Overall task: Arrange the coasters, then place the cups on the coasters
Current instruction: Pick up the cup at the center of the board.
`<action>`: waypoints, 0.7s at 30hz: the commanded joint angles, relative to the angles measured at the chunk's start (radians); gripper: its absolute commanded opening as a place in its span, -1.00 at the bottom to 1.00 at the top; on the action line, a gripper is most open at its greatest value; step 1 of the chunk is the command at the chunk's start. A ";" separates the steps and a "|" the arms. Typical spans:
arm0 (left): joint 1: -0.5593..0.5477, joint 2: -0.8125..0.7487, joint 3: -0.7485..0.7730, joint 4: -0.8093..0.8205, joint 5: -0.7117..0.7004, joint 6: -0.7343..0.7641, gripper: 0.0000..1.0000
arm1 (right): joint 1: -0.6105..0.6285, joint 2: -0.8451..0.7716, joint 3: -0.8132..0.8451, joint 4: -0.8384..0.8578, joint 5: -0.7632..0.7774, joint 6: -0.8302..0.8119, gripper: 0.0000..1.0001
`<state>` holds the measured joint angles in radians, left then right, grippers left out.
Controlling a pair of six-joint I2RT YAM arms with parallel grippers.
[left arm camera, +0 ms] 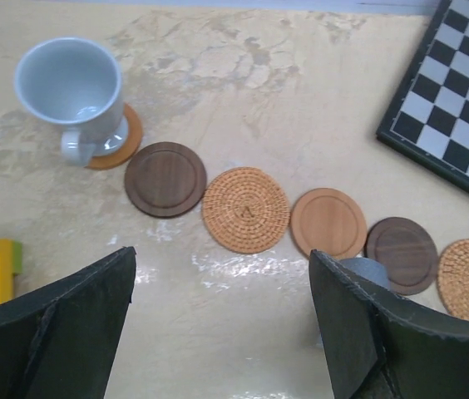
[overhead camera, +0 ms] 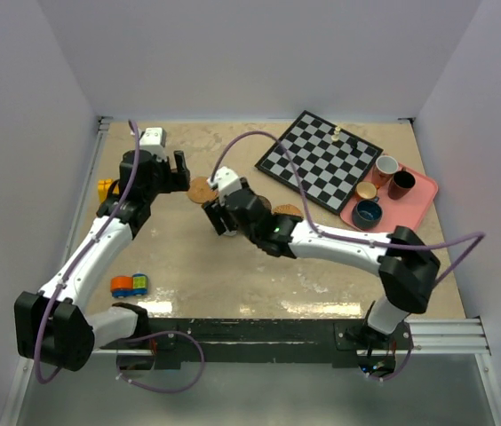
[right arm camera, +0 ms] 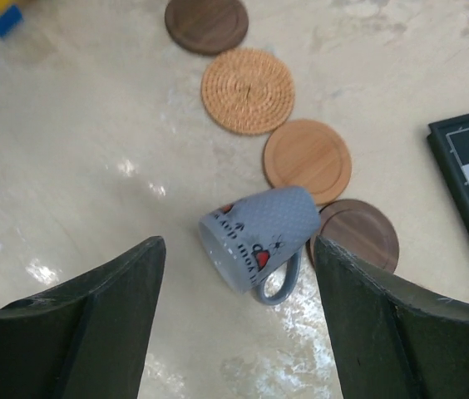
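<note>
Beige tabletop (left arm camera: 243,66), coasters (left arm camera: 245,209) in a curvy row: pale blue cup (left arm camera: 72,87) upright on one, grey printed cup (right arm camera: 259,241) on its side. Left tool (left arm camera: 222,266) and right tool (right arm camera: 239,249) both wide, empty.

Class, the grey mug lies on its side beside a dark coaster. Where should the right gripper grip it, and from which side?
Probably from above, pinching across the grey mug near its rim. It lies on its side with the handle flat on the table, so the right gripper should avoid it.

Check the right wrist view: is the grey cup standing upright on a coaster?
No, the grey cup lies on its side, next to a dark brown coaster.
</note>
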<state>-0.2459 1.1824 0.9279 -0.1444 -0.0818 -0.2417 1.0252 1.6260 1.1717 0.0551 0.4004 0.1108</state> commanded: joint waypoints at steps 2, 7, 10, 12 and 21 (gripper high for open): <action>0.033 -0.053 -0.033 -0.003 -0.067 0.084 0.79 | 0.075 0.129 0.077 -0.084 0.233 -0.140 0.53; 0.062 -0.044 -0.043 -0.020 -0.081 0.084 0.79 | 0.118 0.224 0.100 -0.066 0.354 -0.186 0.53; 0.065 -0.044 -0.046 -0.015 -0.078 0.084 0.79 | 0.133 0.279 0.118 -0.063 0.403 -0.227 0.53; 0.065 -0.043 -0.044 -0.018 -0.078 0.084 0.79 | 0.148 0.313 0.123 -0.061 0.469 -0.246 0.52; 0.066 -0.072 -0.055 -0.014 -0.090 0.085 0.79 | 0.153 0.423 0.147 -0.006 0.603 -0.272 0.14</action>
<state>-0.1890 1.1477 0.8848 -0.1757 -0.1474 -0.1719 1.1763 2.0327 1.2652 -0.0059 0.8925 -0.1387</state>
